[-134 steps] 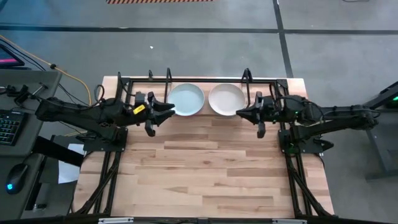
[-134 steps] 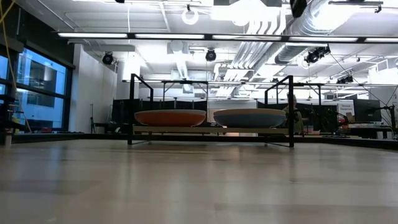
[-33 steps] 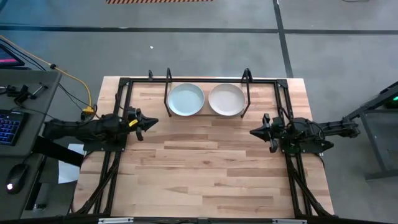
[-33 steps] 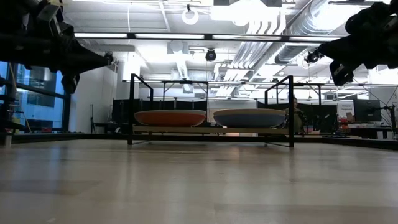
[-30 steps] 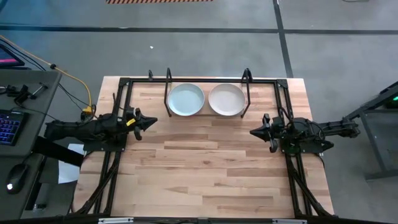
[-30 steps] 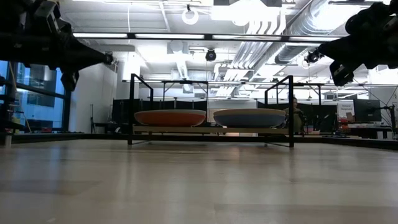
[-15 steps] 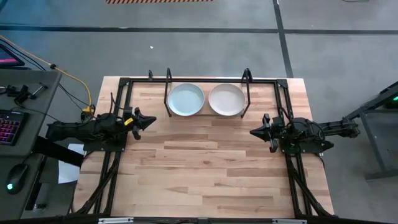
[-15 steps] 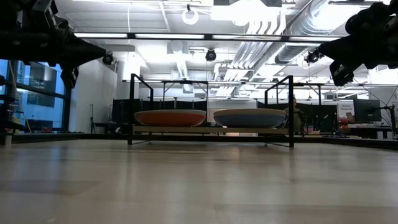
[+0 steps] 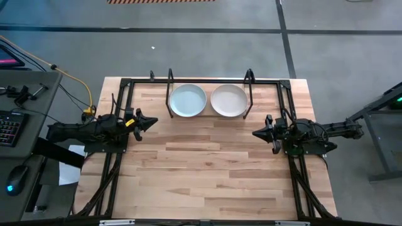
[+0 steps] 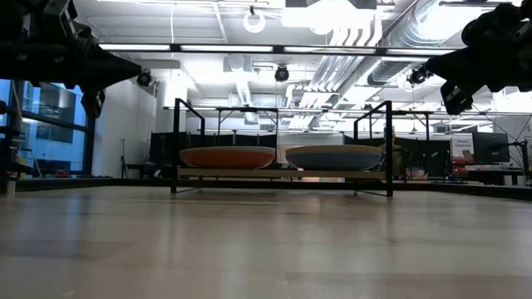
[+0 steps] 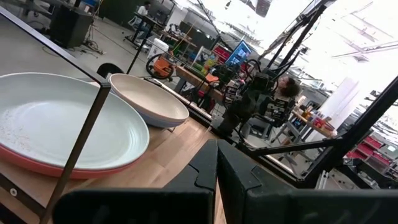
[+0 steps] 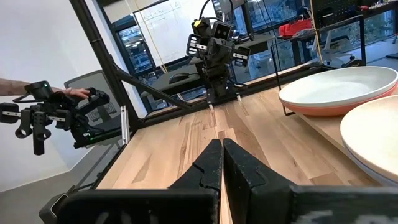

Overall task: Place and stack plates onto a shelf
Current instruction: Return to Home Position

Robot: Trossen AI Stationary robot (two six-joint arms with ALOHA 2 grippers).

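Note:
The shelf (image 9: 169, 94) stands at the table's far edge with two stacks of plates on it. The pale green plate (image 9: 188, 100) lies on the red plate (image 10: 227, 157) on the left. The cream-white plate (image 9: 228, 100) lies on the blue plate (image 10: 333, 156) on the right. My left gripper (image 9: 154, 120) hovers shut over the table's left side, nearer than the shelf and pointing right. My right gripper (image 9: 255, 132) hovers shut over the right side, pointing left. Both are clear of the plates, as both wrist views show (image 11: 216, 163) (image 12: 222, 155).
A larger black frame (image 9: 123, 88) edges the table, with slanting rods along both sides. Bare wood (image 9: 207, 169) fills the middle and near part. A desk with a keyboard (image 9: 7, 129) stands off the left edge. A person's hand (image 12: 69, 92) shows beyond the table.
My left gripper has drawn back a little toward the table's left edge, and closed. The plates have kept still, and my right gripper has moved down and back toward the right edge.

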